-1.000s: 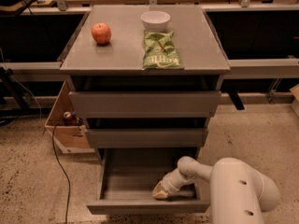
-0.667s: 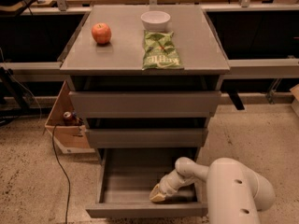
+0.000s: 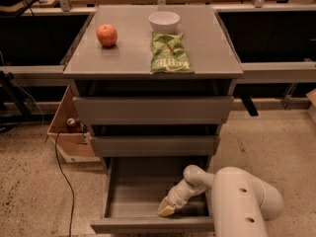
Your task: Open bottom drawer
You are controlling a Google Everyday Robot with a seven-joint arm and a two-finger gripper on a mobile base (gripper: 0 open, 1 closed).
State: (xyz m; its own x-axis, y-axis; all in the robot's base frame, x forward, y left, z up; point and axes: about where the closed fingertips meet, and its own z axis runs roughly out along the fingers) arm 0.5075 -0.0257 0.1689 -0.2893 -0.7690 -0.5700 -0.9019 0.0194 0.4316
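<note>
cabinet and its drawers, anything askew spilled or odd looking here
Nothing stands out. The apple, white bowl and green chip bag sit intact on the cabinet top; nothing is spilled. The bottom drawer is pulled out squarely, with the gripper reaching into it.

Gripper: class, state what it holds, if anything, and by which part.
Cannot be told. The gripper sits inside the open bottom drawer, close behind its front panel; no hold is visible.
</note>
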